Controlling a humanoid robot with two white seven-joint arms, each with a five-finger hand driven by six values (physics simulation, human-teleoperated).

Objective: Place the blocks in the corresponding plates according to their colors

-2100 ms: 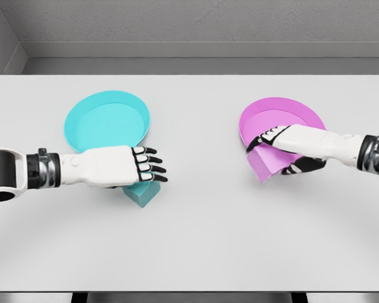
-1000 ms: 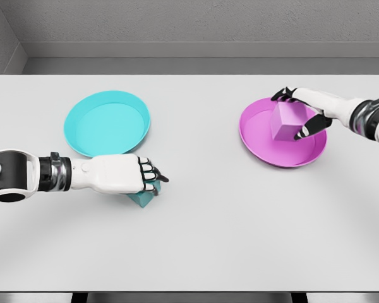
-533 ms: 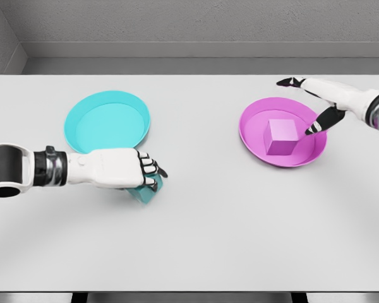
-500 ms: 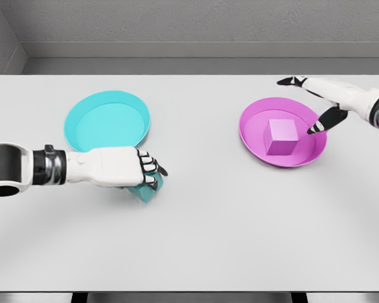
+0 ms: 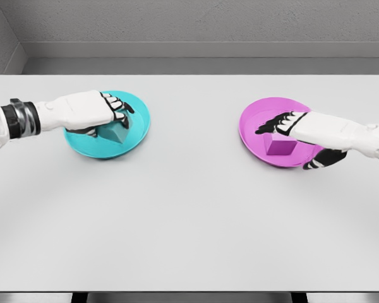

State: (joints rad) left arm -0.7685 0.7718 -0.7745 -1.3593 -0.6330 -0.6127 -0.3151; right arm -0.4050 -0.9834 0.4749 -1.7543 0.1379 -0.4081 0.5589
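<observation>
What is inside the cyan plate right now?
The cyan plate holds the teal block, with the left hand over it, fingers curled around its top. The hand covers much of the block and the plate's floor, so whether the block rests on the plate is hidden.

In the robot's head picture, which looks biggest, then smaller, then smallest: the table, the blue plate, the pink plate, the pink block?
1. Table, by far.
2. Blue plate and pink plate: about alike, both partly hidden by hands, so no ranking.
3. Pink block, smallest, partly covered.
</observation>
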